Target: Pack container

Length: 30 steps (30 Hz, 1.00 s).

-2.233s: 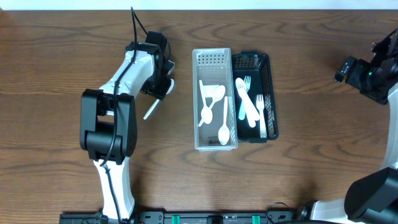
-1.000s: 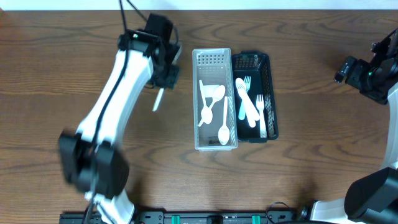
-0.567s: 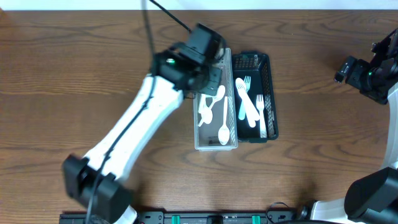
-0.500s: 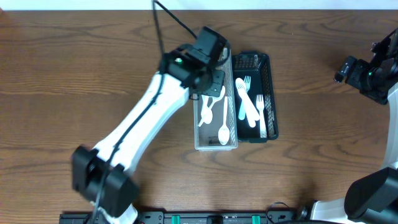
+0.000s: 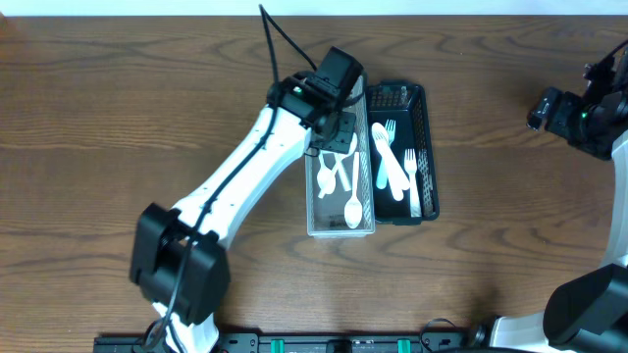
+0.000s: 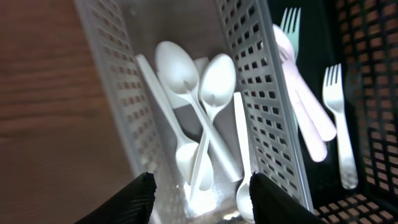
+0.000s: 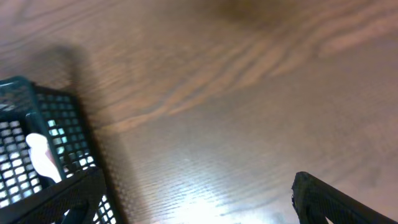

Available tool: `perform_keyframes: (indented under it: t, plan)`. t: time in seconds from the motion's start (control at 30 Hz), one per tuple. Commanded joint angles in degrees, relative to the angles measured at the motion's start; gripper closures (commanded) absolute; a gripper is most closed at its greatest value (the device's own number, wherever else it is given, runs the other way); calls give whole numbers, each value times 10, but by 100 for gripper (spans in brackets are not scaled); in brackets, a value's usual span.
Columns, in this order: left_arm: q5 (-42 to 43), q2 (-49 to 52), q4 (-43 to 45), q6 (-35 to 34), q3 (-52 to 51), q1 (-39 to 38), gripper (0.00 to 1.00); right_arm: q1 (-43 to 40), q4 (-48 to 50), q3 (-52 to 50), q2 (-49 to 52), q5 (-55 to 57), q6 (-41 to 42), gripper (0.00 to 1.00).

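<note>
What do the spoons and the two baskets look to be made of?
Spoons: likely white plastic, smooth with a faint sheen. Pale basket: opaque plastic, with perforated walls. Dark basket: apparently dark plastic mesh, matte.

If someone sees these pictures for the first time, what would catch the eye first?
The left arm stretches diagonally across the table, its open left gripper above the white basket of spoons. A black basket holding forks stands beside it, and the right gripper hangs far off to the side.
</note>
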Motion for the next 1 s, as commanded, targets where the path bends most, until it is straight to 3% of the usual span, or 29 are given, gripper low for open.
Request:
perform_keyframes:
  t: [0.0,0.23,0.47,0.53,0.57,0.97]
  plan:
    - [-41,-85,-8,25,28,14,48,-5,10,18,-41,-77,-59,1]
    - [-215,-261,-51,25,28,22,48,-5,53,31,-186,-123,-81,1]
    - [-316,-434,-160,24,28,22,47,-5,30,31,-339,-191,-81,1]
    - [-332,-481,-199,24,28,22,29,-5,15,31,-381,-211,-81,1]
    - [-339,-503,-219,24,28,22,2,-5,7,31,-401,-219,-81,1]
    - [-353,-645,-347,25,28,22,2,-5,-78,31,-520,-224,-81,1]
